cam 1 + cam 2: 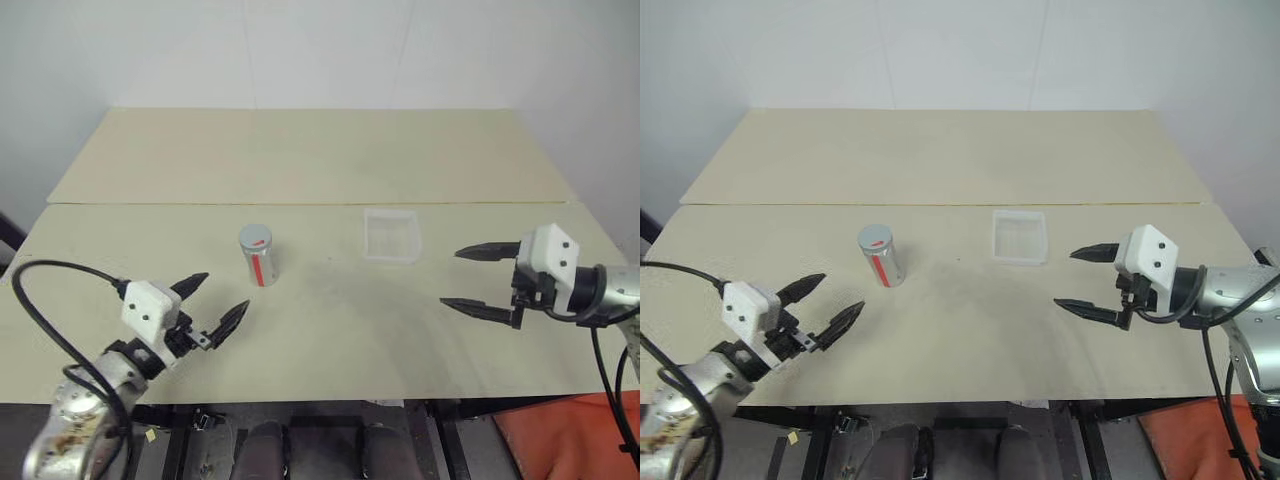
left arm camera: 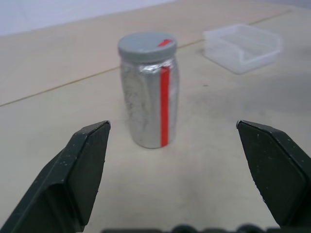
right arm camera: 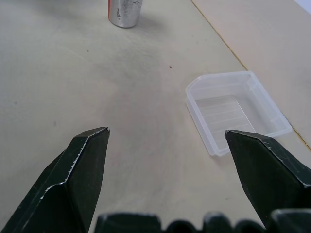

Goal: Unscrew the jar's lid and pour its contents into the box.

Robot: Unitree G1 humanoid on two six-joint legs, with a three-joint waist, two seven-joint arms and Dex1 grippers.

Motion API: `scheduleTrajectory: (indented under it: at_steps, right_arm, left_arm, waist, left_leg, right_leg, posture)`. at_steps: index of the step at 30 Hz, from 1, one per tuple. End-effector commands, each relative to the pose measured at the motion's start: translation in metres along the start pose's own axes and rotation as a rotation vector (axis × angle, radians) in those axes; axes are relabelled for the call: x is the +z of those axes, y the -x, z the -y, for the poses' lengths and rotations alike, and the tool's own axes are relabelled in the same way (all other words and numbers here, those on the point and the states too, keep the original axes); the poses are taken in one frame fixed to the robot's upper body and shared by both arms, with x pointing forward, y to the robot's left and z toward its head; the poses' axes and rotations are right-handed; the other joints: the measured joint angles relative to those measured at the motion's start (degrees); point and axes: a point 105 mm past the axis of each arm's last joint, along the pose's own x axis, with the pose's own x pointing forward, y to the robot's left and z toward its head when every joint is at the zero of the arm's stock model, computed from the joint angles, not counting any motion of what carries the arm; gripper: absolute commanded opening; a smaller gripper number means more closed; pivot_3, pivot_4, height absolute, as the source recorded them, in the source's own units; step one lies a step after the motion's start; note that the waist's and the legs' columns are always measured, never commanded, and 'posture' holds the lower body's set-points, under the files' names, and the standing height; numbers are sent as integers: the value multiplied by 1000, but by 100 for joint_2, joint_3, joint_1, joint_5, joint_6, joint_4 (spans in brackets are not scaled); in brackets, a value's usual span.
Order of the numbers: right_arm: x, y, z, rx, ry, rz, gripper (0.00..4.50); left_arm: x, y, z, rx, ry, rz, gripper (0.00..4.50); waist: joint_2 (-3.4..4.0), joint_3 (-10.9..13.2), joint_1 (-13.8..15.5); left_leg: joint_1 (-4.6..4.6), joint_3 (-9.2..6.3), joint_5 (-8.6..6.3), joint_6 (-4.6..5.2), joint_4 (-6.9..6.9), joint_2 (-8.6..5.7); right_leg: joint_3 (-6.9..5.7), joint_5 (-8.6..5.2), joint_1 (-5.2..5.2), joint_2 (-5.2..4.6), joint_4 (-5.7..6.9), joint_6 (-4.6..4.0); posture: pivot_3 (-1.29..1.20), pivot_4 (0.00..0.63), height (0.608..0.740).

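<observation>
Two grippers: both are hovering over a pale table (image 1: 330, 340), jaws spread wide and grasping nothing.
Left gripper (image 1: 212, 303): it is sitting near the table's front edge, fingers released and pointing toward the jar, clearly apart from it.
Right gripper (image 1: 483, 281): it is hanging above the table's right side, fingers parted, aimed across the board with the box just beyond and to its left.
Jar (image 1: 259, 259): it is standing upright near the middle of the table, left of the box and well apart from it, its red stripe facing the left gripper.
Lid (image 2: 147, 44): it is sitting on the jar, grey with a red patch; the left wrist view is showing this patch and the crinkled, silvery side of the jar far more plainly than the head views.
Box (image 3: 236, 110): it is resting flat near the seam between two boards; the right wrist view is looking into it, and nothing is showing inside.
Open room: bare tabletop is lying between jar and box, and between each gripper and the table's front edge.
Far half: the rear board is running back to a white wall.
</observation>
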Motion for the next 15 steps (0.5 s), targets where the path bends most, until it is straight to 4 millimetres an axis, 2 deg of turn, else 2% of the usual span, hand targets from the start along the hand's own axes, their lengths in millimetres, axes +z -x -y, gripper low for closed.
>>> scheduleTrajectory:
  at_steps: [1, 9, 12, 15]
  right_arm:
    - [10, 3, 2, -18, 26, 26, 4417]
    - [13, 4, 6, -31, 39, 21, 4417]
    - [15, 2, 6, -33, 43, 25, 4417]
    - [15, 0, 6, -31, 47, 23, 4417]
  left_arm:
    - [2, -10, 6, 84, -7, 80, 4500]
    - [-14, -37, 16, 259, -40, 90, 4500]
    - [-16, -45, 9, 372, -45, 100, 4500]
    - [-16, -51, 7, 408, 44, 125, 4500]
  waist:
    - [0, 0, 16]
    - [-1, 0, 37]
    - [-1, 0, 33]
    - [-1, 0, 29]
  left_leg:
    - [1, -1, 0, 0, 2, 0]
    - [-1, -4, 0, 1, 5, -3]
    - [-2, -5, 0, 1, 5, -5]
    - [-3, -7, 0, 1, 5, -4]
  right_leg:
    - [0, 0, 1, 0, 0, 0]
    - [-1, 5, 7, -1, -6, 7]
    - [0, 5, 7, -1, -7, 9]
    - [-1, 6, 7, -1, -8, 10]
  posture:
    - [0, 150, 740]
    - [0, 150, 740]
    - [0, 150, 740]
    - [0, 150, 740]
